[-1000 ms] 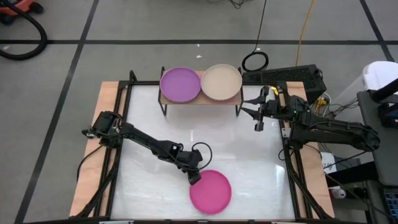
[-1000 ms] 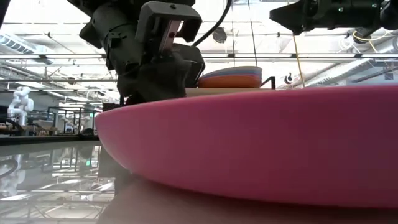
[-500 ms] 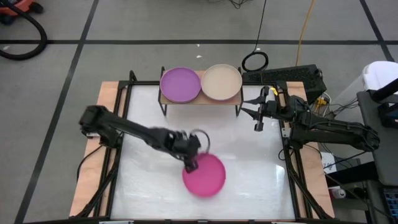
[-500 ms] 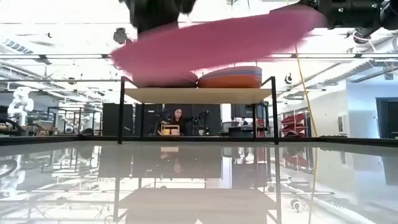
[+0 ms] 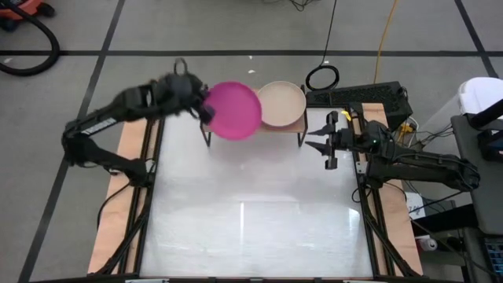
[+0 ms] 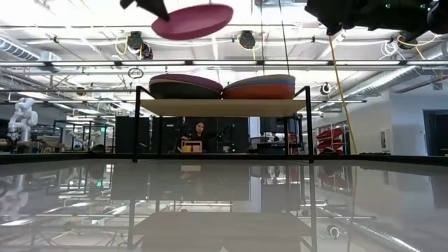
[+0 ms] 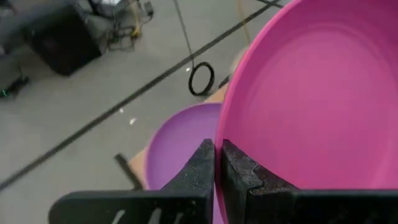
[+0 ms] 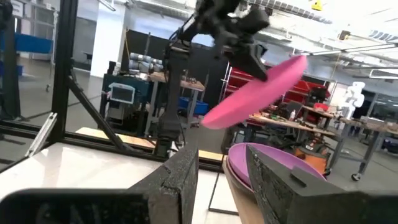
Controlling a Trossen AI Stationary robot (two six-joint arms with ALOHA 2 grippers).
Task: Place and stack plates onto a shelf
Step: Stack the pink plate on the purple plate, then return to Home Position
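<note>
A magenta plate (image 5: 233,110) hangs in the air over the left half of the shelf (image 6: 224,106), with my left gripper (image 5: 204,111) shut on it. Below it a purple plate (image 7: 180,140) tops the shelf's left stack (image 6: 185,85). A beige plate (image 5: 281,103) tops the right stack (image 6: 259,87). My right gripper (image 5: 326,145) waits open by the table's right edge, near the shelf's right end, with nothing between its fingers (image 8: 186,171). My left gripper pinches the magenta plate's rim (image 7: 219,134) between its two fingers, on the side toward the table's left; one finger lies on the upper face, the other beneath. The fingers reach in from the table's left. The plate is lifted clear above the purple plate and tilted (image 8: 261,90).
A black cable ring (image 5: 322,77) lies on the floor behind the shelf's right end. Black frame rails and wood strips run along the table's left (image 5: 153,157) and right (image 5: 363,204) sides. The white table top (image 5: 251,220) stretches in front of the shelf.
My left gripper has lifted the magenta plate off the near middle of the table by its rim. It has carried it up and toward the far edge, to above the shelf's left stack. The plate now hangs tilted instead of lying flat.
</note>
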